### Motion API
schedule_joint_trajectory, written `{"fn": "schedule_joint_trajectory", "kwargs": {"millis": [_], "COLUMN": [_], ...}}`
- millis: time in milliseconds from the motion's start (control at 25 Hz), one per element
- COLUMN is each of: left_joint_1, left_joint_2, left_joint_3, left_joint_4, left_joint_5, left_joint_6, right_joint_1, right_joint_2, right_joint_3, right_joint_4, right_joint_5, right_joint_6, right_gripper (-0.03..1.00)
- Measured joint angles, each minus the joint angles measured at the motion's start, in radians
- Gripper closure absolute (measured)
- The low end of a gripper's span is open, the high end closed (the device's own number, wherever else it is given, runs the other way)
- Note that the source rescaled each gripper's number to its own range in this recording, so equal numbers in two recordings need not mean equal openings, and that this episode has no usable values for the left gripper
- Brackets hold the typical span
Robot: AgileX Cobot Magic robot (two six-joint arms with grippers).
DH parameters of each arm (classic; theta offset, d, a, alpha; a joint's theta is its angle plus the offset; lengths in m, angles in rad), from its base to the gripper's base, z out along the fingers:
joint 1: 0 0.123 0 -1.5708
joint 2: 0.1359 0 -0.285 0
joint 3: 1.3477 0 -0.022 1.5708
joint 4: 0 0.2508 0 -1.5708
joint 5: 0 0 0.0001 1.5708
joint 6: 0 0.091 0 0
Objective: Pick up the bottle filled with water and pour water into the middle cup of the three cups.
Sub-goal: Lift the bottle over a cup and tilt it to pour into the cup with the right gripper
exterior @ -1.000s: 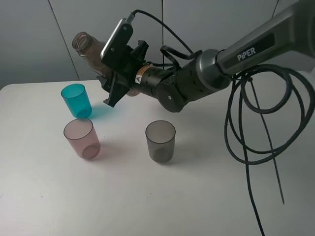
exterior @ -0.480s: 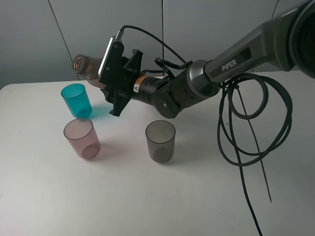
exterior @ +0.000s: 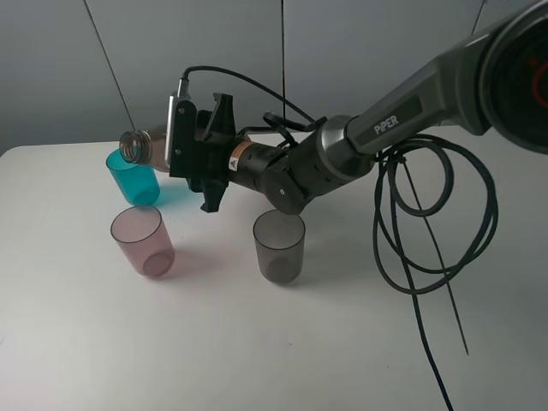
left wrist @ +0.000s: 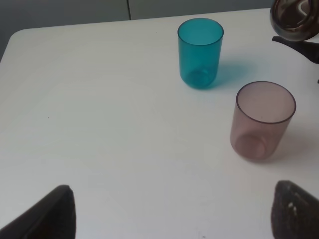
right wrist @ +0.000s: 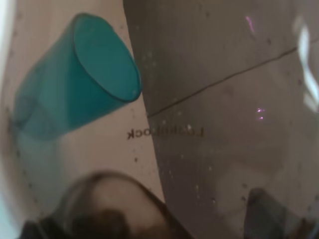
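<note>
My right gripper (exterior: pixel 190 156) is shut on the brownish-pink bottle (exterior: pixel 152 142), which lies almost level in the air. The bottle's open mouth points left, over the teal cup (exterior: pixel 133 175) and behind the pale pink middle cup (exterior: pixel 142 241). The smoky grey cup (exterior: pixel 279 246) stands below the right arm. In the right wrist view the bottle (right wrist: pixel 224 99) fills the frame, and the teal cup (right wrist: pixel 75 94) shows through it. In the left wrist view my left gripper (left wrist: pixel 177 219) is open and empty, low in front of the pink cup (left wrist: pixel 262 119) and teal cup (left wrist: pixel 200 52); the bottle's mouth (left wrist: pixel 294 20) shows above them.
The three cups stand on a white table (exterior: pixel 214 342). Black cables (exterior: pixel 428 214) hang in loops from the right arm over the table's right side. A grey wall stands behind the table.
The right gripper has tipped the bottle from mouth-up to almost level. Its mouth has dropped and now sits just above the teal cup. The cups have not moved.
</note>
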State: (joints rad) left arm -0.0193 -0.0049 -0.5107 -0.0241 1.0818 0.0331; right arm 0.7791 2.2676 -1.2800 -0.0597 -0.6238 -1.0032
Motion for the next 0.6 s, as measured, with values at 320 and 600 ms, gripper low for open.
{"fn": "schedule_joint_trajectory", "kwargs": {"millis": [320,600], "left_joint_1": [0.0,0.0], "left_joint_2": [0.0,0.0], "left_joint_3": [0.0,0.0], "left_joint_4": [0.0,0.0], "left_joint_5": [0.0,0.0], "left_joint_6": [0.0,0.0], "right_joint_1": [0.002,0.002], "right_joint_2": [0.0,0.0], "right_joint_3": [0.0,0.0], "right_joint_4": [0.0,0.015], "right_joint_5": [0.0,-0.003], "right_joint_6": [-0.151,-0.258], "right_gripper": [0.96,0.96]}}
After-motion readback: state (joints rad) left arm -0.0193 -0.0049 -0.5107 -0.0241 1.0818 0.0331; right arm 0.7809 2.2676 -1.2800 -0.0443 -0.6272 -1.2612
